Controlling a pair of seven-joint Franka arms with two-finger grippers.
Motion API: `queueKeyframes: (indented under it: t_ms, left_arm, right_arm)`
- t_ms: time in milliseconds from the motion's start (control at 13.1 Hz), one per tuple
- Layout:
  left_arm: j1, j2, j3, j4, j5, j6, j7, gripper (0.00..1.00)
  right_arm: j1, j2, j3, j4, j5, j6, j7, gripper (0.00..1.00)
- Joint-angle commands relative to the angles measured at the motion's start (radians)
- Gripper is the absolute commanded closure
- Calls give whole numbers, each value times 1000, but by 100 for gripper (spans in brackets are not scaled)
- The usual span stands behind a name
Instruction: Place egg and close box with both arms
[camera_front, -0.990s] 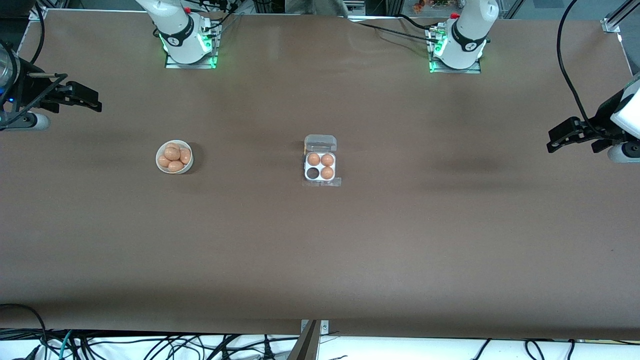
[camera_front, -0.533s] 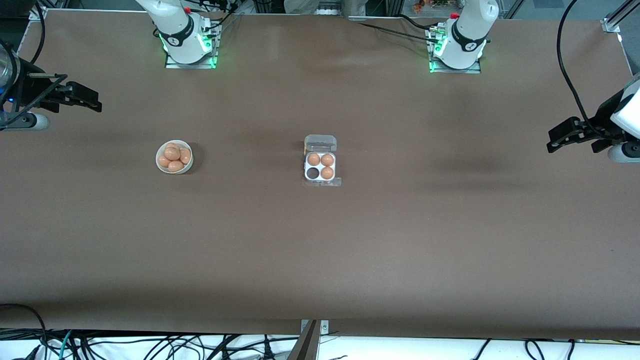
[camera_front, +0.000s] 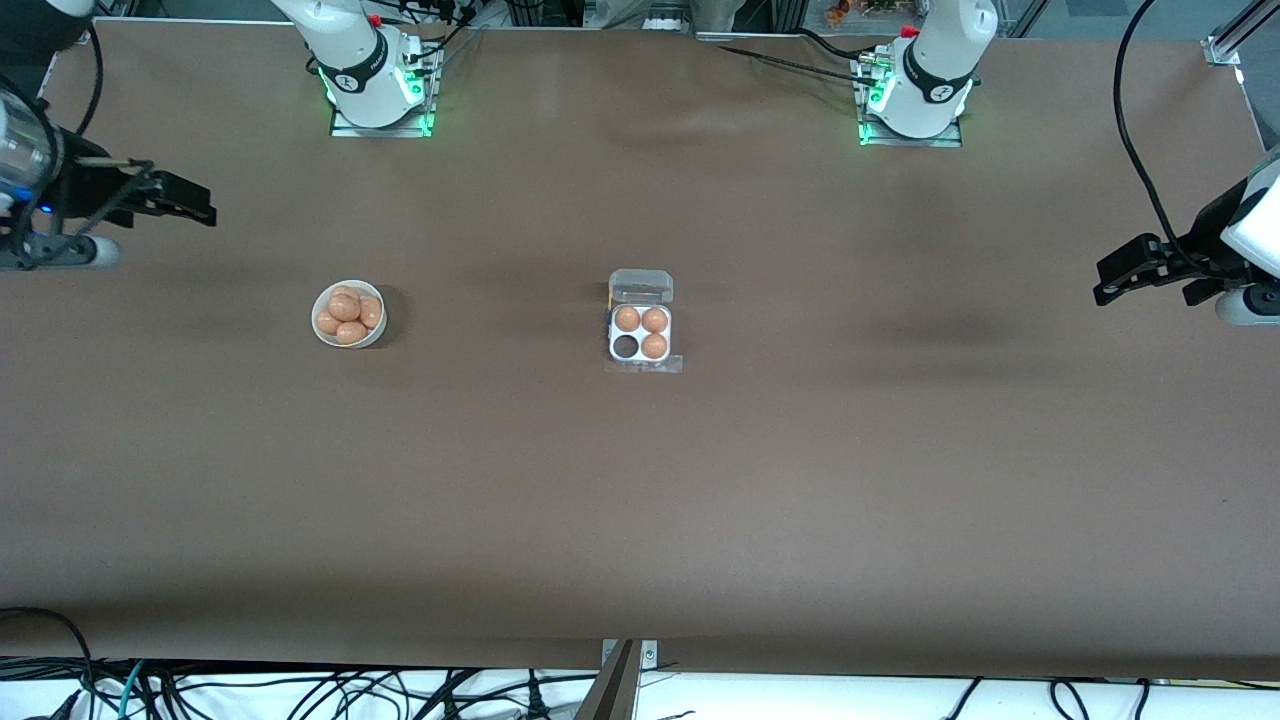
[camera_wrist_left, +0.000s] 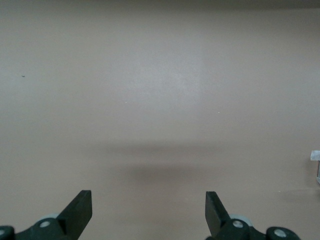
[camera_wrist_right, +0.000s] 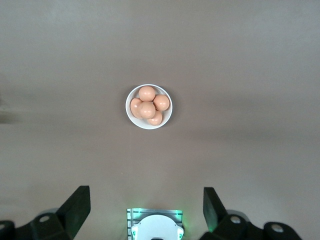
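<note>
1. First, the right gripper (camera_front: 190, 205) hangs over the right arm's end of the table (camera_front: 640, 520), well apart from the box (camera_front: 641, 332), with its jaws spread wide and nothing between them.
2. Next comes the white bowl (camera_front: 348, 314), well apart from the box toward the right arm's end; it holds a heap of eggs, and the egg (camera_front: 345, 306) on top is the likely one to take. The right wrist view shows the same bowl (camera_wrist_right: 149, 106) with that egg (camera_wrist_right: 147, 109) sitting highest.
3. By its look the egg is light, smooth and round, so it may slip or roll; a gentle pinch across its widest middle from above seems safest, as a hard squeeze could crack it.
4. At mid-table the box lies open, its clear lid (camera_front: 641, 285) folded back on the side farther from the front camera. Three cells hold eggs; the empty cell (camera_front: 626, 346) is the nearer one toward the bowl.
5. The lid looks thin and springy, so pressing at its free edge while steadying the tray seems wise.
6. Last, the left gripper (camera_front: 1122, 278) waits over the left arm's end, well apart from the box, fingers apart and empty.
</note>
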Motion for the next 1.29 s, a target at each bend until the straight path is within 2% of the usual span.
queueKeyframes:
  t_ms: [0, 533, 914, 1218]
  left_arm:
    - [-3, 10, 1, 26, 1, -18, 10, 0]
    - [-4, 10, 1, 26, 1, -18, 9, 0]
    - [-4, 10, 1, 26, 1, -18, 9, 0]
    - [-4, 11, 1, 28, 1, -18, 5, 0]
  right_arm:
    - [-10, -68, 10, -171, 19, 112, 9, 0]
    - [-8, -55, 11, -444, 23, 446, 9, 0]
    - [-8, -11, 25, -582, 21, 664, 9, 0]
    - [-8, 29, 25, -639, 21, 775, 9, 0]
